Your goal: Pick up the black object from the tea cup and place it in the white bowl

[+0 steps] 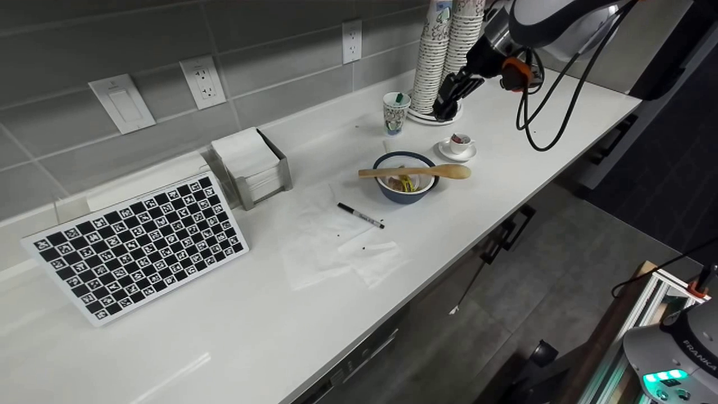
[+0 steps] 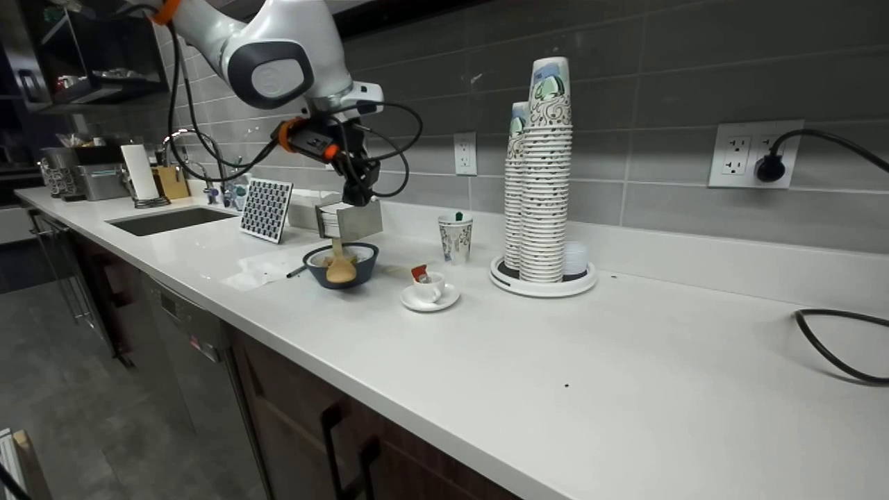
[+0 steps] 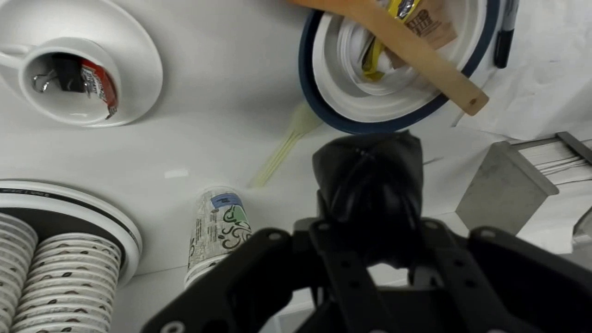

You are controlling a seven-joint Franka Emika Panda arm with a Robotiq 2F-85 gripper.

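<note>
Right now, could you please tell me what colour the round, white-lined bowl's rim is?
The bowl's rim is dark blue, clearest in the wrist view.

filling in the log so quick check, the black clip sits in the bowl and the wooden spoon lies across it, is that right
Not quite: the black clip sits in the tea cup, not the bowl, as the wrist view shows. The wooden spoon does lie across the bowl.

The white arm (image 2: 300, 28) has orange bands (image 2: 285, 133) and black cables (image 1: 542, 150).
</note>
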